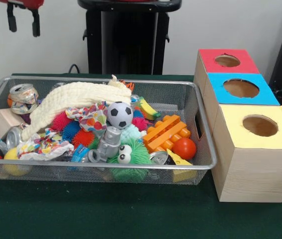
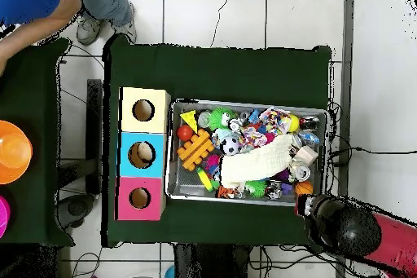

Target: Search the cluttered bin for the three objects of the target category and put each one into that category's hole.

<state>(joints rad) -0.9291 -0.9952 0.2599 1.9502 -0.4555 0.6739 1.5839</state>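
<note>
In the front view, the pincer (image 1: 24, 21) is seen at the top left corner, raised well above the wire mesh bin (image 1: 207, 149). Its two black fingers (image 1: 12, 20) are held apart, and nothing is pinched between them. Directly below the pincer, at the bin's left end, a crushed can (image 1: 23, 98) is found, with a wooden block (image 1: 4, 122) just beneath it. A cream knitted cloth (image 1: 69, 102) is draped across the pile, down and to the right of the pincer. Further right, a small soccer ball (image 1: 119, 114), a grey toy robot (image 1: 108, 143), a green spiky toy with googly eyes (image 1: 131, 157), an orange building brick (image 1: 166, 133) and a red ball (image 1: 184, 148) are gathered. Farthest from the pincer, beside the bin's right end, the wooden box is placed with its red hole (image 1: 227, 60), blue hole (image 1: 241, 88) and yellow hole (image 1: 260, 125) in a row.

In the overhead view, the arm (image 2: 358, 234) is seen at the bin's lower right corner; the pincer itself cannot be made out there. The three-hole box (image 2: 143, 153) is set beyond the bin's opposite end. A person's blue sleeve (image 2: 32, 2) is shown at the upper left.
</note>
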